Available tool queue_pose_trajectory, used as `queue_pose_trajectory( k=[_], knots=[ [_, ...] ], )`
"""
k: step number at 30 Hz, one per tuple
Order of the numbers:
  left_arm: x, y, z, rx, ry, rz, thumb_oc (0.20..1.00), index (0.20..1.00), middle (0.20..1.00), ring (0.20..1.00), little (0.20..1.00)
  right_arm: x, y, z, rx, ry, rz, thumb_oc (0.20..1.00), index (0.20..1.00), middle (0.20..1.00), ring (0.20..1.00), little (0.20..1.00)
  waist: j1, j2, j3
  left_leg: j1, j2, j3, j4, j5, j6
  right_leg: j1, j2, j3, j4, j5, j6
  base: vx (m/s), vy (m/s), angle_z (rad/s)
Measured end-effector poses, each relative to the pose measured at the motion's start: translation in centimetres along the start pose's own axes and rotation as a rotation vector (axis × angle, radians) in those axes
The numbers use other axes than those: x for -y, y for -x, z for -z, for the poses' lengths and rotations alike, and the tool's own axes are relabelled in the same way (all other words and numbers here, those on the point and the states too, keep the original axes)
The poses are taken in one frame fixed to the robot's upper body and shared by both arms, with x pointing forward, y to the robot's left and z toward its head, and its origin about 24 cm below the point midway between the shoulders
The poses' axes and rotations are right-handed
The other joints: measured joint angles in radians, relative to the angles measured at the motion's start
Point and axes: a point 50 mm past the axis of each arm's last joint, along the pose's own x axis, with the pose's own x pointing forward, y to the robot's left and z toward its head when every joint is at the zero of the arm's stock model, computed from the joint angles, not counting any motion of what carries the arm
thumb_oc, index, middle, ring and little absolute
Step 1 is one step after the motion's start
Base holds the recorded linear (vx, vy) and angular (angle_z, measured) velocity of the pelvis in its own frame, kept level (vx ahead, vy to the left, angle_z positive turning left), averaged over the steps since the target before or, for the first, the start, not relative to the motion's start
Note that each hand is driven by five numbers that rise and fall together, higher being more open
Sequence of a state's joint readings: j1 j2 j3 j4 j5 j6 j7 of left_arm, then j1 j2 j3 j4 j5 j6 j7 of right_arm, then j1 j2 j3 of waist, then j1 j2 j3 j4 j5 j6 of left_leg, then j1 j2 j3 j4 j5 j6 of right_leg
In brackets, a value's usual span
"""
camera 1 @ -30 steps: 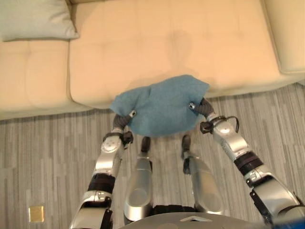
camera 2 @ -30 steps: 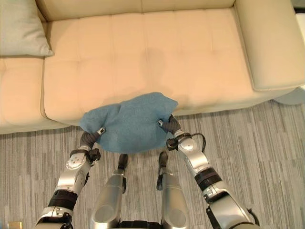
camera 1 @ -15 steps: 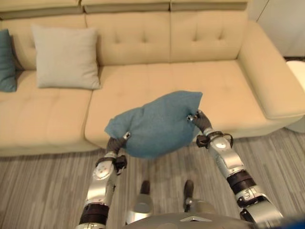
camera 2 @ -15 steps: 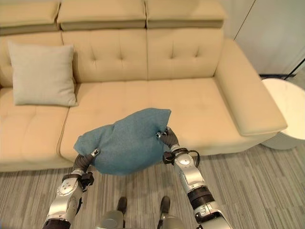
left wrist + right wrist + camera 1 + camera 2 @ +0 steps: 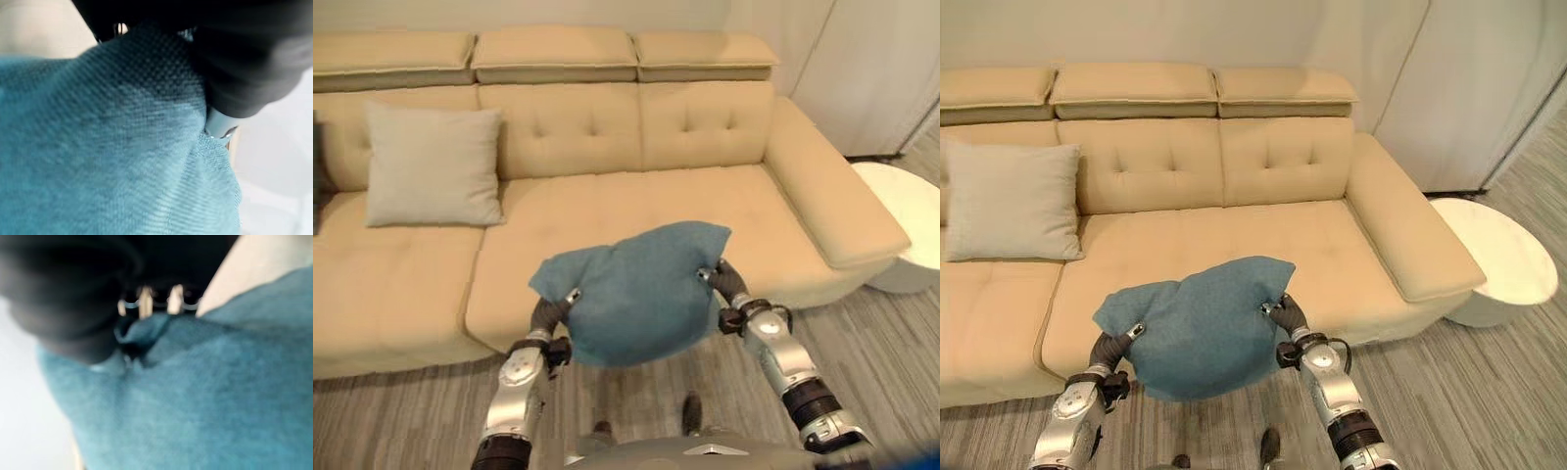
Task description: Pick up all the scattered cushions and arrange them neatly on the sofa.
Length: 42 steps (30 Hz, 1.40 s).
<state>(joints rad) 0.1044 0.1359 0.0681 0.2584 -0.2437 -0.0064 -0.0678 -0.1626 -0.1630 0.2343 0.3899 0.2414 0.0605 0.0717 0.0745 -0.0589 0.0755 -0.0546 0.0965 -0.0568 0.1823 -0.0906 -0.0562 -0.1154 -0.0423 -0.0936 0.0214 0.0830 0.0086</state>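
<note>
Left eye view shows the blue cushion (image 5: 636, 291) lifted above the sofa (image 5: 636, 206) front edge; left hand (image 5: 548, 315) and right hand (image 5: 724, 282) pinch its opposite sides, probably to keep it level; a beige cushion (image 5: 433, 166) leans against the backrest.

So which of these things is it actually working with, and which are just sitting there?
Part of the job:
- blue cushion, gripped by left hand and right hand
- cream sofa, where cushions go

Just sitting there:
- beige cushion, upright against the sofa back
- round white side table beside the sofa
</note>
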Motion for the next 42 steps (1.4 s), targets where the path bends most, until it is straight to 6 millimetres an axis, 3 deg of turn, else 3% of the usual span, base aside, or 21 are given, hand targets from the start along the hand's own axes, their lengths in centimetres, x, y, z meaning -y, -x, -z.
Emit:
queue_pose_trajectory(
  k=[2,4,5,8,10,11,12,15,16,18,20,22,23,26,29,31,32,36,38,40,42],
  knots=[
    [0.5,-0.3,-0.3,0.008,-0.009,0.024,0.2,0.2,0.2,0.2,0.2,0.6,0.2,0.1,-0.007,0.009,0.011,0.2,0.2,0.2,0.2,0.2,0.012,-0.019,0.014,-0.09,0.001,0.003,0.172,0.009,0.006,0.009,0.003,-0.025,0.008,-0.022,-0.019,0.15,-0.172,0.35],
    [1.0,-0.4,-0.3,0.008,-0.013,0.041,0.2,0.2,0.2,0.2,0.2,0.9,0.3,0.2,-0.017,0.006,0.024,0.2,0.2,0.2,0.2,0.2,0.041,-0.06,0.049,-0.162,0.019,0.027,0.388,0.057,0.019,0.055,0.012,-0.037,0.008,-0.035,-0.062,0.18,-0.047,0.08],
    [1.0,-0.3,-0.3,0.007,-0.015,0.043,0.2,0.2,0.2,0.2,0.2,0.8,0.3,0.2,-0.014,0.0,0.024,0.2,0.2,0.2,0.2,0.2,0.044,-0.07,0.06,-0.175,0.017,0.046,0.406,0.05,0.013,0.083,0.019,-0.038,-0.011,-0.064,-0.074,0.28,0.007,0.12],
    [1.9,-0.5,-0.3,0.009,-0.014,0.087,0.2,0.2,0.2,0.2,0.2,1.5,0.3,0.0,-0.002,-0.012,0.052,0.2,0.2,0.2,0.2,0.2,0.053,-0.096,0.098,-0.18,0.009,0.106,0.236,0.034,-0.005,0.118,0.027,-0.042,-0.059,-0.067,-0.067,0.27,0.105,0.18],
    [2.1,-0.5,-0.2,-0.001,-0.02,0.1,0.2,0.2,0.2,0.2,0.2,2.1,0.5,0.1,-0.009,-0.009,0.068,0.2,0.2,0.2,0.2,0.2,0.045,-0.094,0.109,-0.167,0.009,0.191,0.021,0.046,-0.009,0.152,0.036,-0.065,-0.108,-0.061,-0.059,0.23,0.154,0.23],
    [2.2,-0.6,-0.2,-0.001,-0.02,0.108,0.2,0.2,0.2,0.2,0.2,2.4,0.6,0.1,-0.009,-0.001,0.072,0.2,0.2,0.2,0.2,0.2,0.049,-0.088,0.117,-0.159,0.009,0.197,-0.059,0.066,-0.017,0.163,0.04,-0.065,-0.11,-0.059,-0.058,0.31,0.305,-0.02],
    [2.1,-0.6,-0.3,0.0,-0.026,0.116,0.2,0.2,0.2,0.2,0.2,2.5,0.6,0.0,-0.01,0.004,0.075,0.2,0.2,0.2,0.2,0.2,0.057,-0.077,0.137,-0.153,0.025,0.191,-0.085,0.107,-0.049,0.188,0.049,-0.07,-0.109,-0.056,-0.057,0.24,0.26,-0.25],
    [1.5,-0.5,-0.2,-0.017,-0.039,0.107,0.2,0.2,0.2,0.2,0.2,2.1,0.8,0.7,-0.045,0.024,0.057,0.2,0.2,0.2,0.2,0.2,0.043,-0.044,0.126,-0.085,0.043,0.181,-0.028,0.116,-0.048,0.247,0.052,-0.046,-0.092,-0.103,-0.03,0.18,0.261,-0.27],
    [1.5,-0.6,-0.4,-0.01,-0.043,0.114,0.2,0.2,0.2,0.2,0.2,2.0,0.8,0.7,-0.045,0.02,0.057,0.2,0.2,0.2,0.2,0.2,0.034,-0.021,0.112,-0.052,0.04,0.171,-0.041,0.107,-0.015,0.25,0.052,-0.03,-0.061,-0.126,-0.019,0.16,0.287,-0.3],
    [1.1,-1.0,-1.1,0.008,-0.062,0.11,0.2,0.2,0.2,0.2,0.2,1.4,0.5,0.6,-0.038,0.004,0.047,0.2,0.2,0.2,0.2,0.2,0.031,-0.041,0.11,-0.013,-0.002,0.195,-0.073,0.109,0.023,0.224,0.003,-0.01,0.012,-0.145,0.006,0.15,0.282,-0.27],
    [0.7,-1.3,-1.9,0.03,-0.097,0.109,0.2,0.2,0.2,0.2,0.2,1.1,0.3,0.2,-0.022,0.003,0.039,0.2,0.2,0.2,0.2,0.2,0.031,-0.029,0.111,0.043,-0.025,0.217,-0.097,0.086,0.058,0.197,-0.025,0.002,0.129,-0.151,0.015,0.11,0.272,-0.2],
    [0.2,-1.8,-3.2,0.062,-0.141,0.102,0.2,0.2,0.2,0.2,0.2,0.5,0.1,-0.5,0.008,-0.002,0.021,0.2,0.2,0.2,0.2,0.2,0.027,0.002,0.116,0.109,-0.027,0.224,-0.123,0.076,0.073,0.124,-0.044,0.011,0.339,-0.138,0.038,0.14,0.259,-0.09],
    [-0.2,-1.8,-3.5,0.074,-0.152,0.094,0.2,0.2,0.2,0.2,0.2,0.3,0.0,-0.8,0.016,-0.002,0.016,0.2,0.2,0.2,0.2,0.2,0.031,0.008,0.116,0.142,-0.029,0.245,-0.143,0.072,0.074,0.11,-0.054,0.006,0.381,-0.138,0.05,0.14,0.197,-0.25],
    [-1.2,-1.5,-5.1,0.139,-0.157,0.054,0.2,0.2,0.2,0.2,0.2,-1.0,-0.2,-1.3,0.045,-0.018,-0.021,0.2,0.2,0.2,0.2,0.2,0.035,0.018,0.099,0.18,-0.052,0.262,-0.18,0.056,0.072,0.052,-0.068,-0.001,0.378,-0.149,0.081,0.12,0.093,-0.16],
    [-1.7,-1.3,-5.7,0.17,-0.148,0.021,0.2,0.2,0.2,0.2,0.2,-1.7,-0.3,-1.1,0.037,-0.008,-0.046,0.2,0.2,0.2,0.2,0.2,0.026,0.016,0.09,0.212,-0.08,0.277,-0.225,0.054,0.073,0.013,-0.071,-0.049,0.19,-0.109,0.114,0.21,0.081,-0.06],
    [-1.6,-1.3,-5.5,0.165,-0.139,0.01,0.2,0.2,0.2,0.2,0.2,-2.0,-0.2,-0.6,0.018,-0.005,-0.057,0.2,0.2,0.2,0.2,0.2,0.011,0.036,0.087,0.226,-0.093,0.264,-0.24,0.026,0.093,-0.022,-0.06,-0.05,0.096,-0.068,0.109,0.27,0.036,-0.02],
    [-1.5,-1.4,-5.5,0.165,-0.137,0.009,0.2,0.2,0.2,0.2,0.2,-2.0,-0.2,-0.5,0.009,-0.002,-0.059,0.2,0.2,0.2,0.2,0.2,-0.015,0.03,0.084,0.235,-0.108,0.254,-0.241,0.021,0.101,-0.03,-0.058,-0.046,-0.035,-0.035,0.107,0.18,-0.015,0.18],
    [-0.3,-1.5,-4.8,0.142,-0.139,0.049,0.2,0.2,0.2,0.2,0.2,-0.9,0.2,0.6,-0.036,0.005,-0.03,0.2,0.2,0.2,0.2,0.2,-0.047,0.027,0.053,0.26,-0.115,0.21,-0.242,0.015,0.087,0.059,-0.053,-0.058,-0.039,0.036,0.049,0.27,-0.096,0.37],
    [0.3,-1.4,-4.3,0.128,-0.105,0.053,0.2,0.2,0.2,0.2,0.2,0.0,0.3,0.6,-0.044,0.031,-0.013,0.2,0.2,0.2,0.2,0.2,-0.047,0.029,0.038,0.254,-0.079,0.166,-0.21,0.003,0.053,0.11,-0.011,-0.046,-0.038,0.043,0.027,0.35,-0.223,0.46],
    [1.0,-1.4,-3.9,0.12,-0.088,0.069,0.2,0.2,0.2,0.2,0.2,0.5,0.5,1.0,-0.066,0.043,-0.002,0.2,0.2,0.2,0.2,0.2,-0.058,-0.01,0.031,0.189,-0.076,0.154,-0.022,-0.025,0.015,0.162,-0.027,-0.054,-0.043,0.001,0.011,0.19,-0.119,0.56],
    [1.2,-1.2,-3.6,0.113,-0.072,0.066,0.2,0.2,0.2,0.2,0.2,0.6,0.3,0.5,-0.05,0.046,0.001,0.2,0.2,0.2,0.2,0.2,-0.027,-0.041,0.017,0.117,-0.063,0.162,0.179,-0.038,0.0,0.19,-0.022,-0.037,-0.043,-0.051,-0.015,0.16,-0.073,-0.08]
  ],
)
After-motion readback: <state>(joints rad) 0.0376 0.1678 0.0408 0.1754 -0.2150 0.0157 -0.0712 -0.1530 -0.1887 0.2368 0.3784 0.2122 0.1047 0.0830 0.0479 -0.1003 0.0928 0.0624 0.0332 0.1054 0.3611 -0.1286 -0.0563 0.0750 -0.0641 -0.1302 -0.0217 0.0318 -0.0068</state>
